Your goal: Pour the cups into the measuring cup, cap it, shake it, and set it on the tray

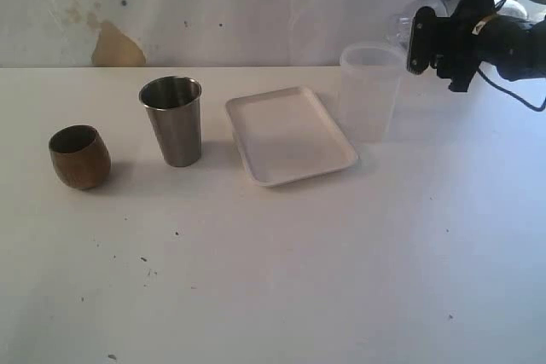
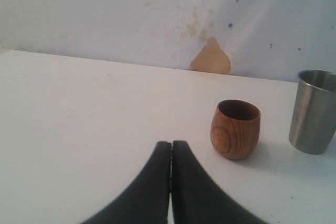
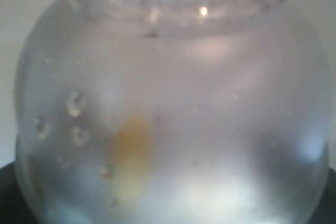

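Observation:
The brown wooden cup and the steel tumbler stand upright at the left of the table. The white tray lies in the middle. Just right of it stands the measuring cup, which looks cloudy from here, uncapped. My right gripper is shut on a clear vessel, held in the air just right of and above the measuring cup's rim. Droplets cling to the vessel. My left gripper is shut and empty, in the air over the table short of the wooden cup.
A pale wall with a tan stain runs behind the table's back edge. Small dark specks dot the white tabletop in front. The left arm is outside the exterior view.

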{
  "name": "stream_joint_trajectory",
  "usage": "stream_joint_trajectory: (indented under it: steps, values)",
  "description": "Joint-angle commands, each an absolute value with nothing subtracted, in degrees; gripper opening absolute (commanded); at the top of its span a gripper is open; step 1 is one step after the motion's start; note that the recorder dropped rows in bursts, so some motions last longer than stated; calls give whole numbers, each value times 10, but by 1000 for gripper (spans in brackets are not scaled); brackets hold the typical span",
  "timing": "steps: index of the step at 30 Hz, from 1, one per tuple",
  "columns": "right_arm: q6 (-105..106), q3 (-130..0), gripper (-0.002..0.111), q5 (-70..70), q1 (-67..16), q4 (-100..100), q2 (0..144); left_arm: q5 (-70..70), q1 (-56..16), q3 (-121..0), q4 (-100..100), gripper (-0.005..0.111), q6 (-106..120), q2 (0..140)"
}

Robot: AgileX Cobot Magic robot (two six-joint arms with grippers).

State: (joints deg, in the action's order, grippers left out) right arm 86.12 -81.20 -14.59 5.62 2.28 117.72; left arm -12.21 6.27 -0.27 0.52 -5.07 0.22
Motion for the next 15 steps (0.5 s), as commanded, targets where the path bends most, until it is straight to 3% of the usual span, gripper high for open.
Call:
stream_joint_trajectory:
  steps: [1, 15]
  values:
    - [870, -836, 0, -198, 58, 13, 1172, -116, 62, 0, 3, 1, -51, 0]
    - [940, -852, 0, -231, 58, -6, 1187, -116, 62, 0, 3, 1, -51, 0]
